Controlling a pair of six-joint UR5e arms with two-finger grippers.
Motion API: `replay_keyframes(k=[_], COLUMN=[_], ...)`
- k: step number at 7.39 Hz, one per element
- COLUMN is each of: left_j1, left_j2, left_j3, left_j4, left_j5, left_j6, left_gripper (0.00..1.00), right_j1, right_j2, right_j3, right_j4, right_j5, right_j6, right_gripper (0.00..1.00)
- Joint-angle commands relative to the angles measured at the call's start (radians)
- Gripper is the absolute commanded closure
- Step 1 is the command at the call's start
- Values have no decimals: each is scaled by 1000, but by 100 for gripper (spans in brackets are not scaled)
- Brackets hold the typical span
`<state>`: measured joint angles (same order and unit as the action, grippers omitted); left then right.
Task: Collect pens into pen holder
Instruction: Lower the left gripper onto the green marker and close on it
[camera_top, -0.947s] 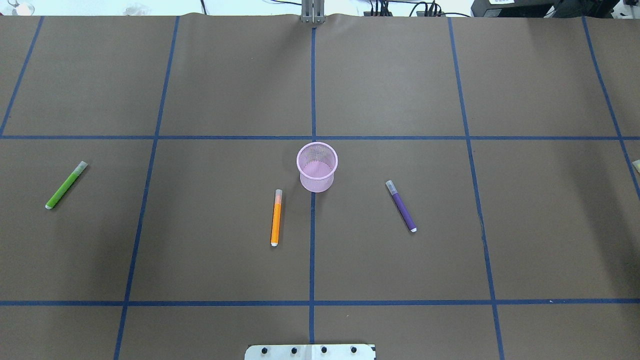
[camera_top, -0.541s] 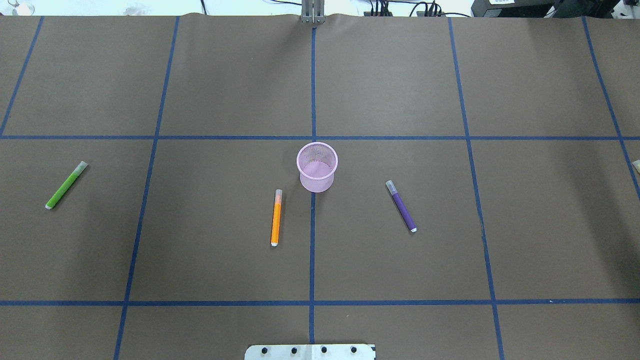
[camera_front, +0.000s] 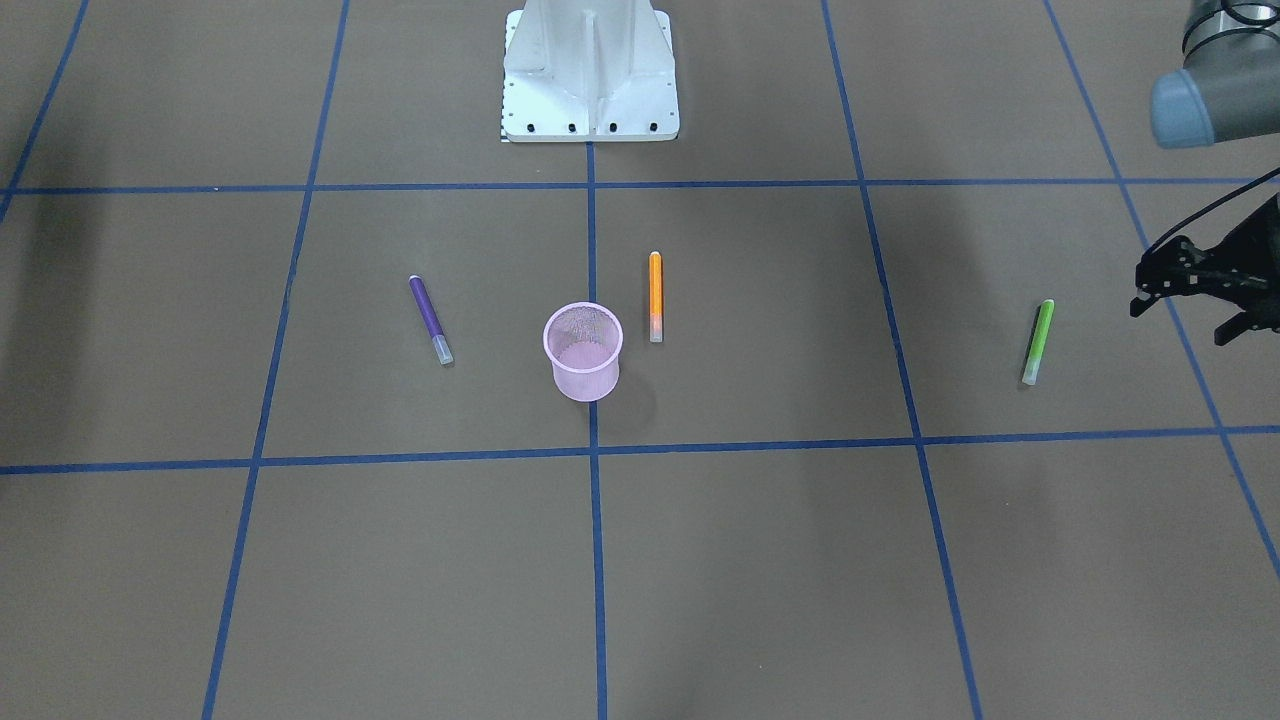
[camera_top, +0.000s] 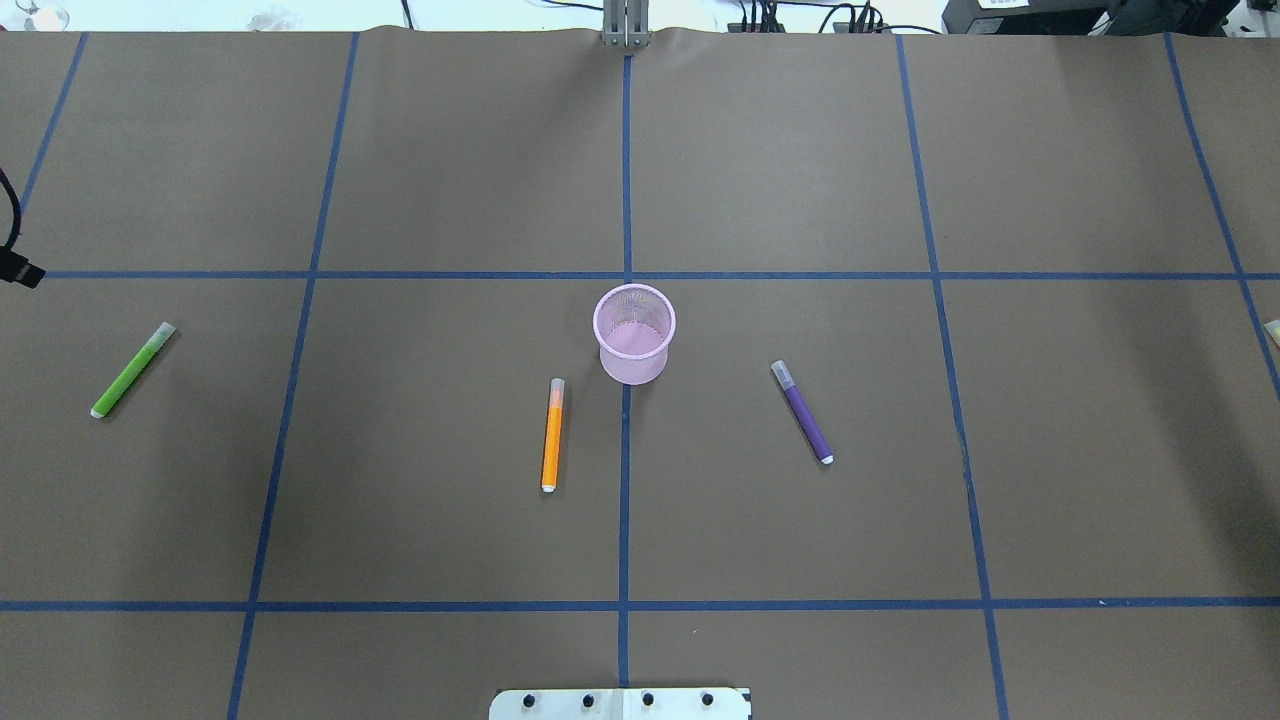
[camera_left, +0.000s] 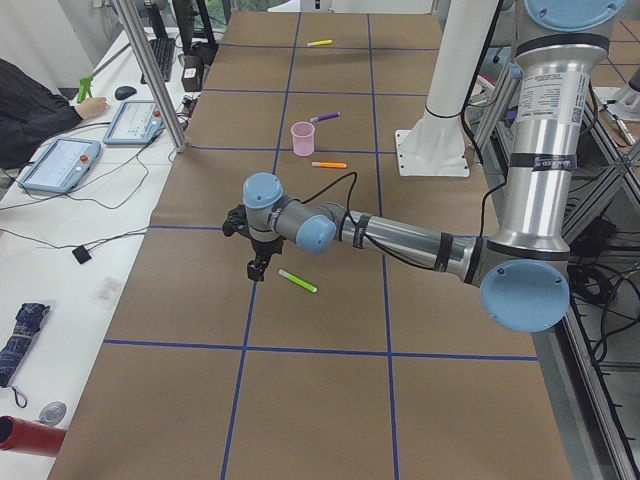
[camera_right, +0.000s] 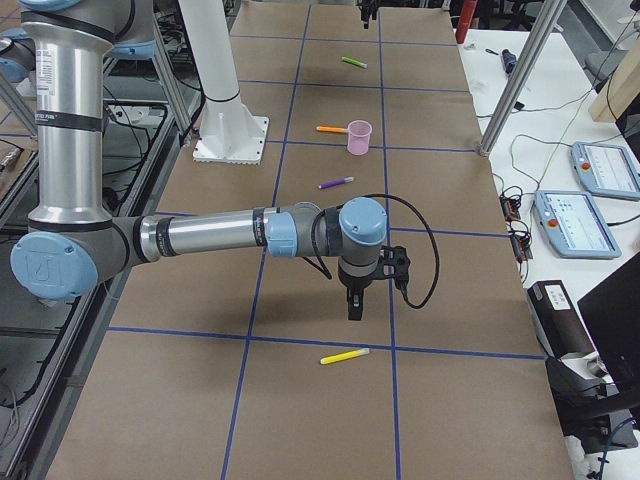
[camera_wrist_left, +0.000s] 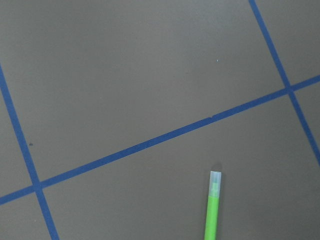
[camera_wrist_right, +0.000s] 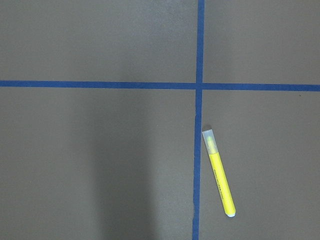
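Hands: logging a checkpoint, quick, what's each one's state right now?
Left hand: open, holding nothing.
Right hand: open, holding nothing.

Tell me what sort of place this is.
Probably a robotics lab: industrial arms over a table marked with a blue tape grid, and teach pendants on a side desk.

Overhead and front-facing views, opposed, both look down on the pen holder (camera_top: 634, 335).
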<state>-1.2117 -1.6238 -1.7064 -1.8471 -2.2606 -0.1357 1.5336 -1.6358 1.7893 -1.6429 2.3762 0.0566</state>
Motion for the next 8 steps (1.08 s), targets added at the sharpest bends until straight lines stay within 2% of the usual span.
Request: replay_keyframes(k=[1, 3, 6, 8], left_j1=[87, 142, 190, 234], left_j2=[5, 5, 4, -4], left_j3=[5, 31, 158, 160], left_j4=[-24, -94, -320, -320], left_j5=[30, 32, 75, 99], left_j6=[-126, -232, -338, -361], left_gripper=[0, 0, 1, 2], right_j1=[-3, -3, -3, -3], right_j2=[10, 8, 7, 1], right_j3=[-4, -8, -11, -11], right_j4=[-3, -2, -2, 0], right_j5=[1, 1, 1, 1], right_j6=[0, 0, -1, -1], right_gripper=[0, 0, 0, 0])
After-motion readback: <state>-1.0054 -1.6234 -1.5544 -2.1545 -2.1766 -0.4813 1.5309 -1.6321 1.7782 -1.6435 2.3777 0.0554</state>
